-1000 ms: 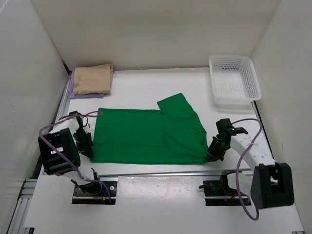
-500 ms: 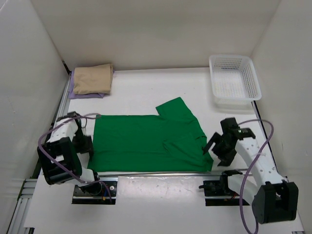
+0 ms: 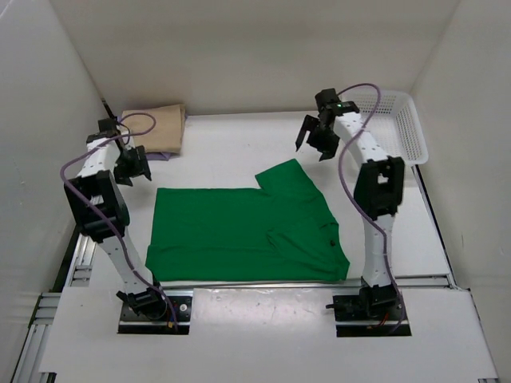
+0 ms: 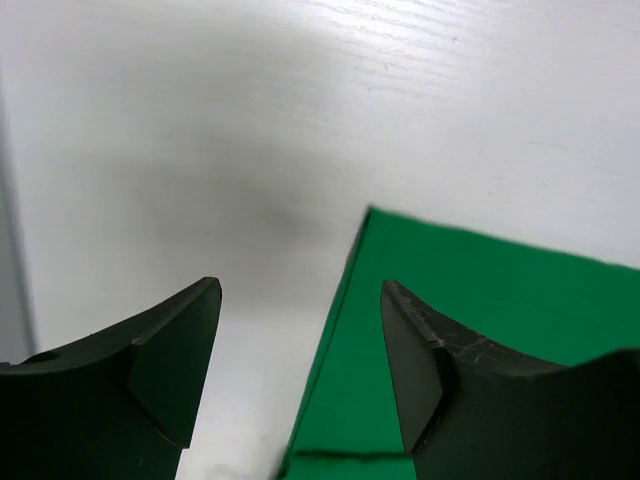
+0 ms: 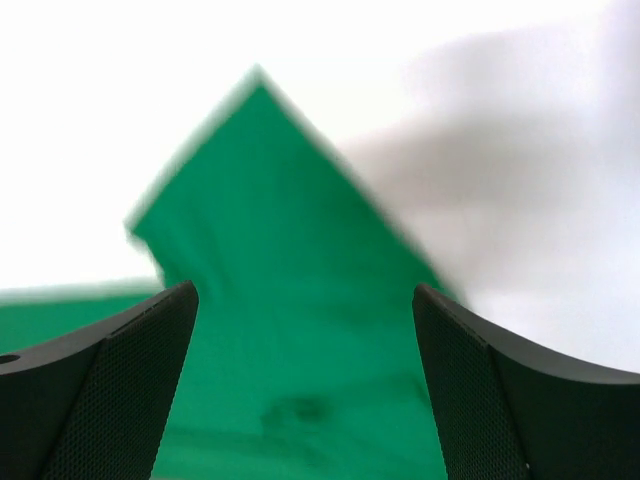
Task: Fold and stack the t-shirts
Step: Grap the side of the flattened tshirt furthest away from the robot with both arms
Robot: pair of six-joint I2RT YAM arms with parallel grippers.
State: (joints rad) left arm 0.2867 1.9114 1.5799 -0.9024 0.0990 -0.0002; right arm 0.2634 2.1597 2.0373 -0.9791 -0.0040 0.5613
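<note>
Green shirt (image 3: 243,235): it lies flat and partly folded in the middle of the table (image 3: 231,144). It is not fully folded yet.
Long way of the shirt: it runs from left to right, across in front of both arms.
Sleeve (image 3: 286,177): one sleeve sticks out from the far edge, on the right half, and points away from the arm bases.
Far left corner of the shirt: in the left wrist view it sits just under and ahead of the fingers, a little to one side.
Left gripper (image 3: 132,165): it hangs up in the air just past that far left corner. Its fingers are spread apart and hold nothing.
Right gripper (image 3: 314,142): it hangs up high just past the tip of the sleeve. Its fingers are spread wide and hold nothing.
Who is nearer: the left arm is nearer the far left corner, and the right arm is nearer the sleeve.
Best guess for the next move: each hand comes down and pinches its own far bit of cloth.
Tan shirt (image 3: 150,128): it is folded in the far left corner, well apart from the green one.
Basket (image 3: 391,132): it sits at the far right, behind the right arm.
</note>
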